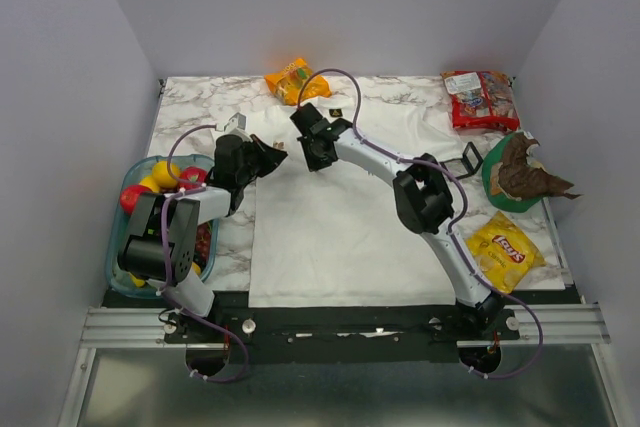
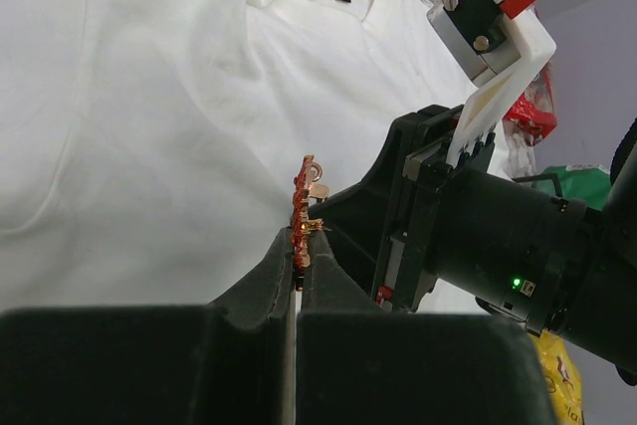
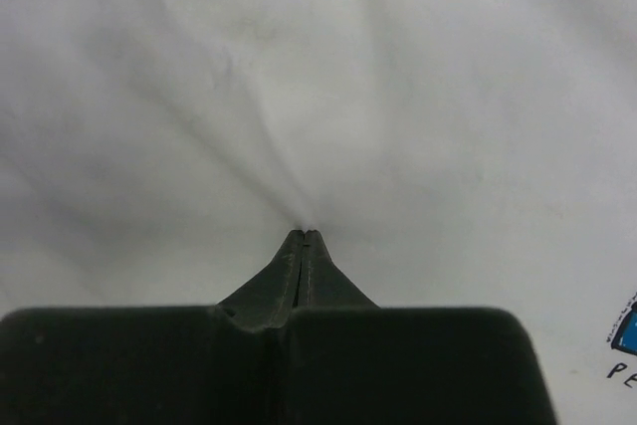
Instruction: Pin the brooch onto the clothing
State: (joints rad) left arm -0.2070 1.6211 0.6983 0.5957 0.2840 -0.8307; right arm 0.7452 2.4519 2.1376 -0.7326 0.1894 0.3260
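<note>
One brooch, one white shirt, two grippers. The brooch [image 2: 302, 208] stands upright, clamped at its lower end between the pressed-together tips of the left gripper [image 2: 300, 264], close over the shirt [image 2: 149, 97]. The right gripper [image 3: 307, 237], tips squeezed together, pinches a fold of shirt just beside it. Both arms reach inward, meeting below the collar [image 1: 335, 110].
</note>
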